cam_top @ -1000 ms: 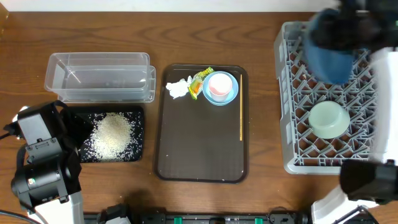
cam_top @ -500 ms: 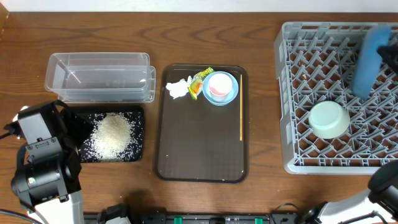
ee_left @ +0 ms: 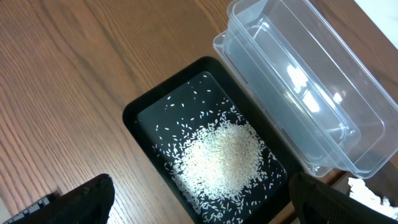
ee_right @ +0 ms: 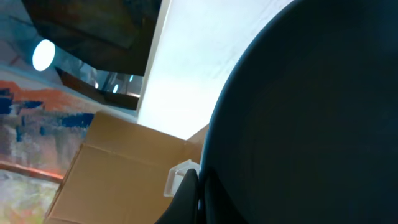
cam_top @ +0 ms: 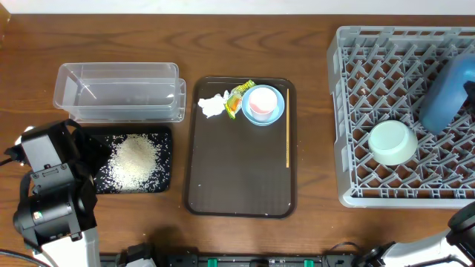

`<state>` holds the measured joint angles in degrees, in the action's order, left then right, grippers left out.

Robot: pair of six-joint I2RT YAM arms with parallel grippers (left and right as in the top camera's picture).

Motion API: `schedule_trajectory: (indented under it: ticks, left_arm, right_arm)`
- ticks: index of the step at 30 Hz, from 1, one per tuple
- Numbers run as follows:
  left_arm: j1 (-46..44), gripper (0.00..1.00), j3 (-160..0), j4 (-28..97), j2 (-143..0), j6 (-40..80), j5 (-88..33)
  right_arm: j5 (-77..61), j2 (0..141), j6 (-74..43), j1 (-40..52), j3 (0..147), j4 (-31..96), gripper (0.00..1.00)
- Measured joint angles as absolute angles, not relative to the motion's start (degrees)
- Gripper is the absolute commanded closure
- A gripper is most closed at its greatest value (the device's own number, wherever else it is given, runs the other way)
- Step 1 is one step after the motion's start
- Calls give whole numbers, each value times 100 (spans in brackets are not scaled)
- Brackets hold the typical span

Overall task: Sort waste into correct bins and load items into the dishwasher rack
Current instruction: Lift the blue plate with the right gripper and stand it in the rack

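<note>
The dark-blue dish [cam_top: 447, 93] stands on edge at the right side of the grey rack [cam_top: 356, 74], and it fills the right wrist view [ee_right: 311, 124]. My right gripper [ee_right: 200, 186] is shut on its rim. A mint-green bowl [cam_top: 392, 141] lies in the rack. The light-blue bowl [cam_top: 277, 111] holds the pink cup [cam_top: 260, 100] on the brown tray, beside the tissue [cam_top: 212, 105] and the wrapper [cam_top: 238, 96]. Rice [cam_top: 135, 159] lies in the black tray [cam_top: 93, 159]. My left gripper [ee_left: 199, 193] is open above the rice [ee_left: 224, 155].
The clear tub [cam_top: 119, 91] stands behind the black tray and also shows in the left wrist view [ee_left: 311, 81]. The dark-brown serving tray [cam_top: 239, 170] lies mid-table with a thin stick [cam_top: 287, 141] along its right side.
The dark-blue dish has moved from the rack's back to its right side and tipped onto its edge. The right arm has moved to the right edge of the overhead view. The left arm has not moved.
</note>
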<state>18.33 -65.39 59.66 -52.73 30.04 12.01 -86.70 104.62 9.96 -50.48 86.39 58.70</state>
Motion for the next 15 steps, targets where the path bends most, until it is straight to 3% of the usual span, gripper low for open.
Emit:
schedule_trajectory:
  ticks: [15]
  left_arm:
    - [1833, 8, -6539, 5964, -5273, 3004, 1201]
  right_arm:
    - [-8676, 10462, -12, -4427, 8606, 4875, 99]
